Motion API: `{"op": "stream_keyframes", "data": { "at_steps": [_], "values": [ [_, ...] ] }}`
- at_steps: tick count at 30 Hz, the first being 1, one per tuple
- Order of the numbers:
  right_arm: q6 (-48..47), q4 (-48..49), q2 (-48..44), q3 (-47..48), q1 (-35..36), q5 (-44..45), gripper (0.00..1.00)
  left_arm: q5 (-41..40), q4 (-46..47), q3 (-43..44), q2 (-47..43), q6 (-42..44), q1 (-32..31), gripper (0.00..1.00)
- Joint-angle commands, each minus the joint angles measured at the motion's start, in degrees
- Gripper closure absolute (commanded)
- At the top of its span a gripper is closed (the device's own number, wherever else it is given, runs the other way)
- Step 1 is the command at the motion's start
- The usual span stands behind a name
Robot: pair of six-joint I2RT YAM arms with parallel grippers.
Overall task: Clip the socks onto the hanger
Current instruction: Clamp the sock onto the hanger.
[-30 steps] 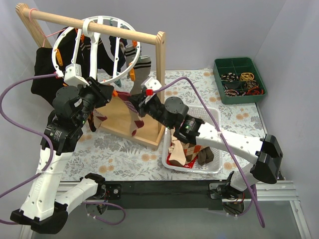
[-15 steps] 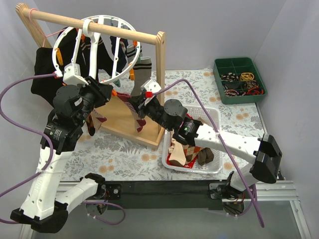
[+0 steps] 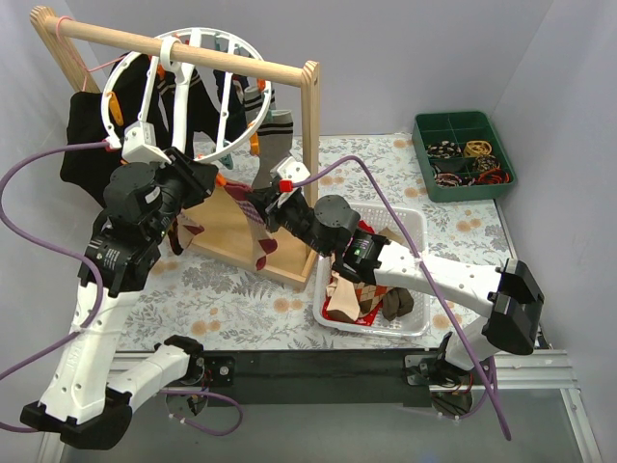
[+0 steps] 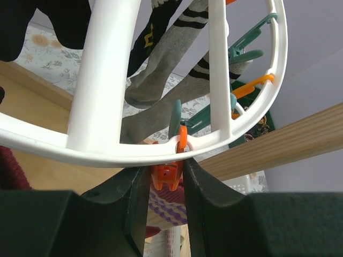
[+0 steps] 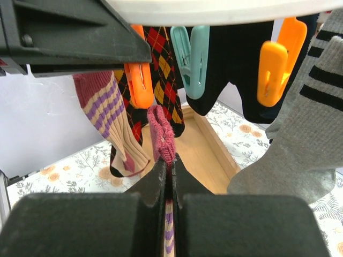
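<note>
left pincer [image 4: 166, 178] pinches orange plastic clothespin [image 4: 169, 172], likely to spread it. right pincer [image 5: 170, 166] is clamped on maroon purple-striped fabric sock [image 5: 161, 128], cuff just beside for clipping.

You have a wooden rail stand [image 3: 289, 72] at the back left of the worktop [image 3: 241, 299], which is covered by a floral-printed cloth. The stand's flat wooden base [image 3: 231, 236] rests on that cloth. A large black garment [image 3: 82, 135] hangs at the rail's left end. Just right of the base you see a white slotted basket [image 3: 371, 329]. Well apart from it, in the far right corner, sits a green tray [image 3: 472, 193]. Its compartments hold elastic bands [image 3: 476, 149] in dark, yellow and red.
</note>
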Motion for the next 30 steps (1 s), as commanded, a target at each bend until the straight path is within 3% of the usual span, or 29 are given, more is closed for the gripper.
{"op": "stream_keyframes", "data": {
  "at_steps": [1,30],
  "values": [
    [-0.45,4.71,-0.25,0.83,0.53,1.63,0.99,-1.6,-1.14,1.07,0.4,-0.17,0.21,1.0],
    [-0.54,6.9,1.94,3.11,1.5,1.36,0.99,-2.21,-1.14,1.34,0.85,-0.61,0.21,1.0]
  ]
}}
